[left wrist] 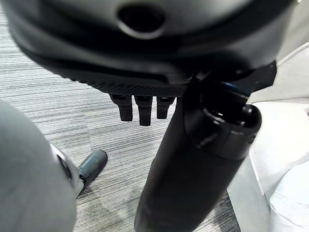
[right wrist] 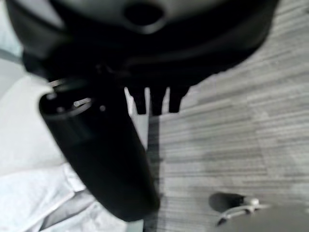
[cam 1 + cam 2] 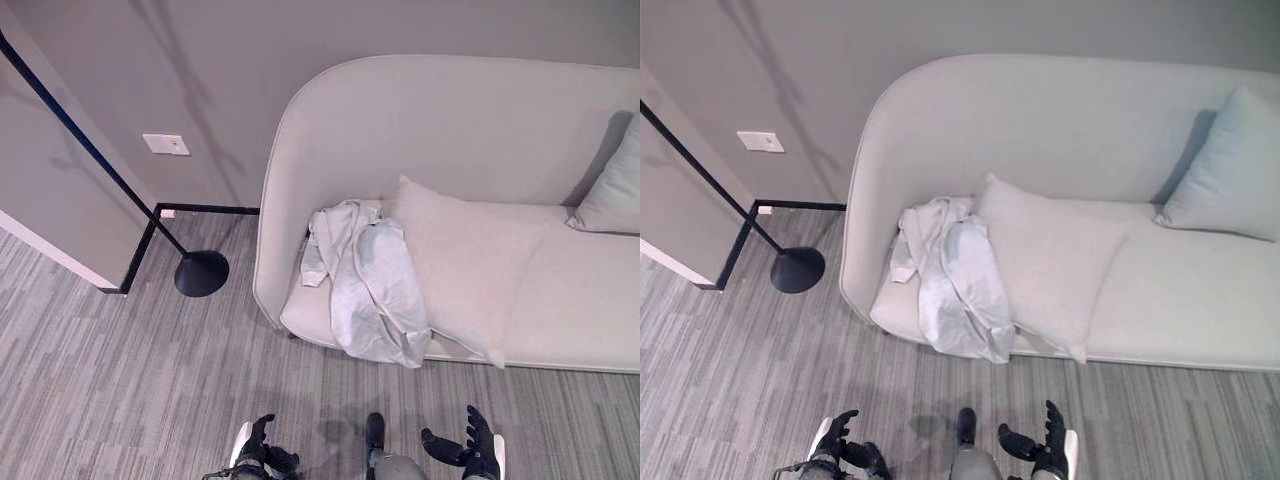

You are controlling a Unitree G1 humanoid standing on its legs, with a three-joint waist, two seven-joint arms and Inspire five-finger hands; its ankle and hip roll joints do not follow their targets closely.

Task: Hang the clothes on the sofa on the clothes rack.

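Grey striped carpet [image 3: 120,350] meets a plain grey wall [image 3: 200,70] bearing a white switch plate [image 3: 165,144]; black skirting [image 3: 205,210] runs along its foot

left hand [image 1: 145,72], relaxed fingers [image 1: 145,110] over grey carpet [image 1: 58,101]

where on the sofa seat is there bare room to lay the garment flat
The seat is bare between the large cushion and the corner cushion, toward the sofa's right end. The left end is crowded: the crumpled garment lies against the large cushion and hangs over the front edge.
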